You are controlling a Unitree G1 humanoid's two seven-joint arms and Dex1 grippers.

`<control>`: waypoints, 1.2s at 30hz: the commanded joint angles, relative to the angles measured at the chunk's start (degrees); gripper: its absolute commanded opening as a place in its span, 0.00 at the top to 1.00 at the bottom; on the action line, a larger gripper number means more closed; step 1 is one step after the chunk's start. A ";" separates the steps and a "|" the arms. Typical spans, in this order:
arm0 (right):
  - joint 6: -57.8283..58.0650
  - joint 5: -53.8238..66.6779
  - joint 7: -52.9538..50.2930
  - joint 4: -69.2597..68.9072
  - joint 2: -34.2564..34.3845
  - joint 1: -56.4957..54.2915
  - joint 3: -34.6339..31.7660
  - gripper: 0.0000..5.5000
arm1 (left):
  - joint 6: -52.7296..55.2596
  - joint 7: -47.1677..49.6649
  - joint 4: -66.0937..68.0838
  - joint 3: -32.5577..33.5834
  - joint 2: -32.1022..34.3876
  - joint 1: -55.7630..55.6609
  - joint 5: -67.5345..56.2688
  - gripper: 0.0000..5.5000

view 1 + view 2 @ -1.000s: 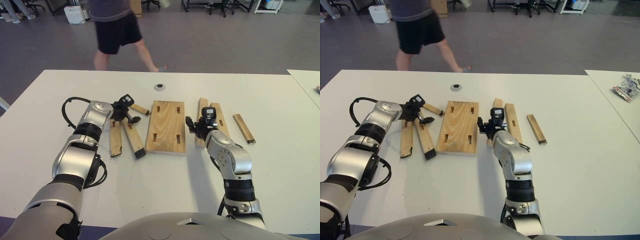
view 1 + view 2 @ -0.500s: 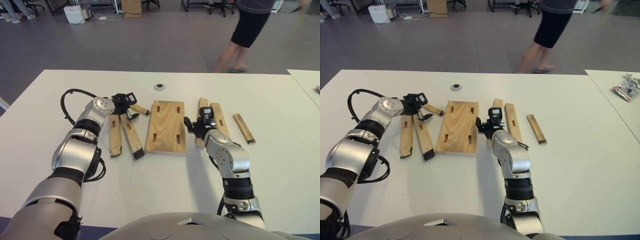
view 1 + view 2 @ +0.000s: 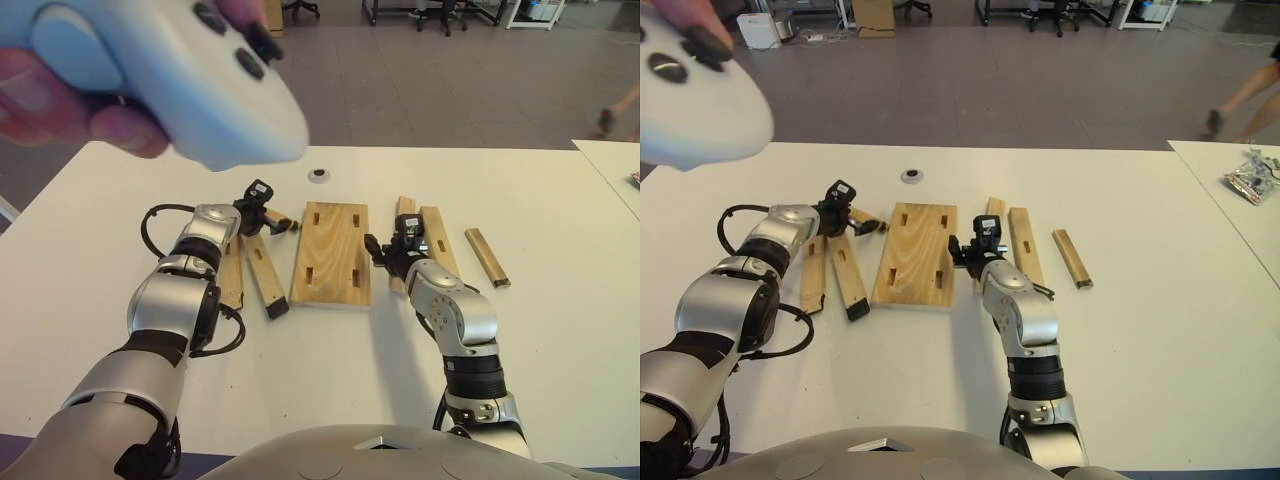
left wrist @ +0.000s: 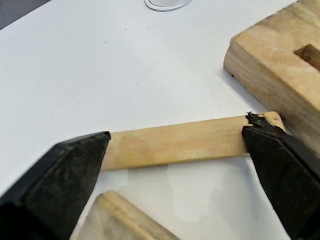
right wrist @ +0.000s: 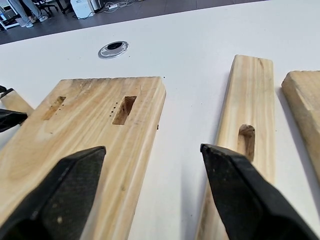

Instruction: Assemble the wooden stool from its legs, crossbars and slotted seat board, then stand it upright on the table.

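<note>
Find the short crossbar [image 3: 279, 218] flat on the tabletop [image 3: 330, 370] at 10 o'clock from the slotted seat board [image 3: 331, 252], bracketed end to end by the released left hand [image 4: 175, 140]. Note the right hand [image 5: 152, 149], likewise spread, over the gap at the board's 3 o'clock edge, beside a leg [image 5: 247, 115]. Expect light, stiff wood; pinch across narrow sides, mid-length.

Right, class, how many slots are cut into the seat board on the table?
4. In the seat board, two slots lie at its far end, left and right, and two at its near end, left and right. None seems hidden.
</note>
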 commanded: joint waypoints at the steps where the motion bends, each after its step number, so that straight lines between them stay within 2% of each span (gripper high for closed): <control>1: 0.31 -0.28 -0.22 -0.05 0.34 -0.84 -0.17 0.35 | -2.34 -2.50 1.73 -8.01 2.54 5.61 8.98 0.11; 4: -0.10 -0.45 -0.68 0.07 1.05 -0.47 -0.17 0.35 | -5.60 -3.48 1.08 -8.71 3.52 3.87 8.88 0.11; 9: -0.34 -0.86 -0.26 0.85 1.28 -1.29 -0.20 0.35 | -4.66 -1.47 0.73 -1.49 0.80 -1.06 2.16 0.11; 13: -0.61 -1.01 0.12 1.33 1.27 -1.47 0.00 0.35 | -3.48 -11.21 0.20 0.44 3.26 -4.39 0.45 0.11; 19: -1.47 -1.12 0.19 2.30 1.47 -1.79 0.01 0.35 | -12.03 -16.81 -0.34 -5.86 6.55 -6.90 7.72 0.11; 22: -1.64 -1.14 0.27 2.53 1.61 -1.80 0.23 0.35 | -9.96 -11.78 0.56 -1.98 5.47 -9.32 4.70 0.11; 26: -1.42 -1.05 0.13 2.43 1.98 -1.49 0.44 0.35 | -7.82 2.63 1.66 3.59 2.88 -9.58 1.59 0.11; 31: -1.02 -0.93 1.25 3.85 1.53 -3.97 1.09 0.35 | -5.64 9.51 3.23 -1.30 1.64 -3.30 7.73 0.11; 36: -0.49 -1.02 1.41 3.59 1.49 -3.94 0.93 0.35 | -1.57 5.67 3.85 -1.93 5.13 1.63 8.76 0.11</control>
